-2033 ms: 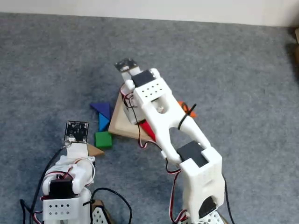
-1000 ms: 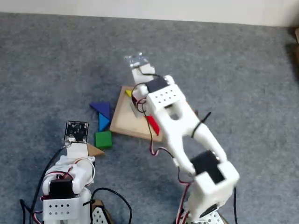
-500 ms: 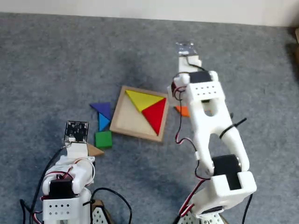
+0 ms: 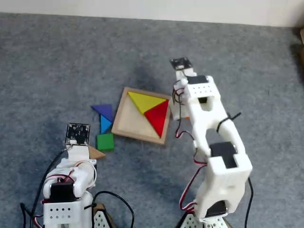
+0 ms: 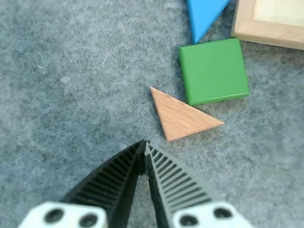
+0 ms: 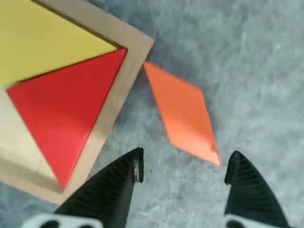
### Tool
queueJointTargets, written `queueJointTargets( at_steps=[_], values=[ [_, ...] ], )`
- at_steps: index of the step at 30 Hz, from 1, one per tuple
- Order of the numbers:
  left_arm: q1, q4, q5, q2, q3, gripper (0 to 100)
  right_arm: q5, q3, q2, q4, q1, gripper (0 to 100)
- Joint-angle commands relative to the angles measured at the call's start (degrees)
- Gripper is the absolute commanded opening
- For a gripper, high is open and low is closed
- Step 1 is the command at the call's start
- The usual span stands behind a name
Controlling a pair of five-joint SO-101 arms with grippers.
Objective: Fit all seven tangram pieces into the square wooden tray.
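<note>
Grey carpet (image 4: 57,57) lies under the wooden tray (image 4: 127,121), pale wall (image 4: 142,8) beyond.

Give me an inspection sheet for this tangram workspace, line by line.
Surface: grey carpet.
Job's things: wooden tray holds yellow triangle and red triangle; orange parallelogram lies beside one corner; dark blue piece, light blue triangle, green square, wooden triangle lie off the opposite side.
Clutter: nothing seen.
Grippers: left gripper shut, by the wooden triangle; right gripper open over the orange parallelogram.
Cables: wires loop along the right arm; black cable by the left base.
Surroundings: pale wall beyond the carpet.
</note>
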Motion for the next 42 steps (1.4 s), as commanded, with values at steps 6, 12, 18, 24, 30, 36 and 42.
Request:
queueJointTargets(
  at_steps=[6,12,18,24,30,36,42],
  values=[
    [1.19,0.44,-0.18,-2.59,1.19,1,0.79,-9.27,6.73,-0.48,0.84,14.6],
    [1.19,0.44,-0.18,-2.59,1.19,1,0.53,-14.02,7.87,0.31,4.18,0.7],
    [1.19,0.44,-0.18,-2.59,1.19,1,0.44,-14.11,1.71,5.58,6.29,0.4],
    [1.19,0.44,-0.18,-2.59,1.19,1,0.44,-9.8,-7.08,6.55,4.7,0.5],
    [1.19,0.44,-0.18,-2.59,1.19,1,0.97,-0.04,-17.98,4.88,-1.54,0.5],
    [1.19,0.44,-0.18,-2.59,1.19,1,7.65,8.92,-23.43,-0.13,-8.13,0.5],
    [1.19,0.44,-0.18,-2.59,1.19,1,8.09,14.11,-23.34,-6.02,-12.0,0.5]
  ],
)
